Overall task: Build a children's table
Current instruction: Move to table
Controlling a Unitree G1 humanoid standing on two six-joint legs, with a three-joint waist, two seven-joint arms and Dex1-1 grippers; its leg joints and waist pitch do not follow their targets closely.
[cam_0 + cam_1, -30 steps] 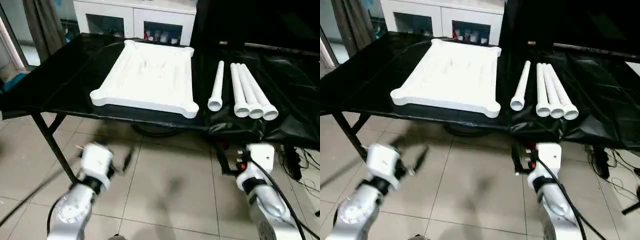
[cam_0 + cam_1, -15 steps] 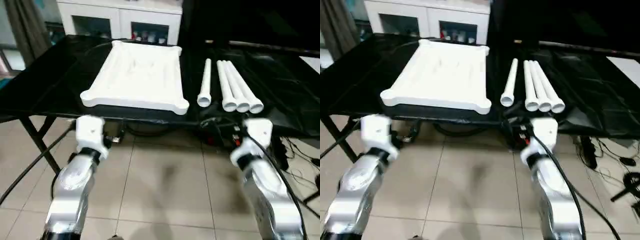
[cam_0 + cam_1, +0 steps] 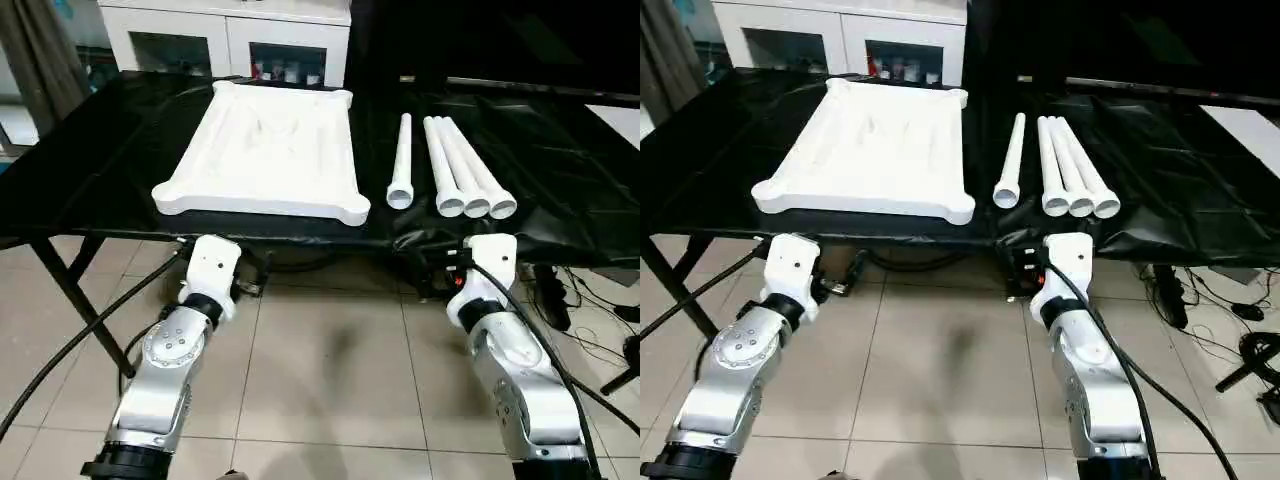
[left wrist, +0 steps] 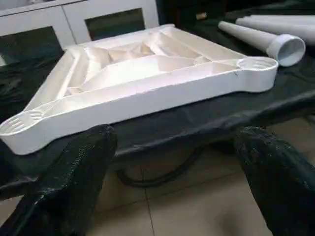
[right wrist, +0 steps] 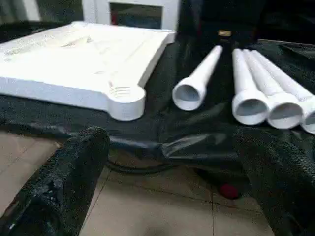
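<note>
Now both arms have risen toward the work table's (image 3: 90, 190) near edge; left gripper (image 4: 172, 162) and right gripper (image 5: 172, 167) gape wide, empty, facing tabletop (image 3: 270, 140) and legs (image 3: 455, 175).

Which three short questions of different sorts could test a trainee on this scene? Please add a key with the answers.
1. True or false: one leg is already fitted into a corner socket of the table top.
2. How many legs lie on the black work table?
3. Multiple choice: the legs lie A) on the robot's right of the top, B) on its left, C) upon it.

Key:
1. False. All legs lie loose beside the top.
2. Four: one alone, three side by side.
3. A. Both the left gripper and the right gripper are open and hold nothing.
</note>
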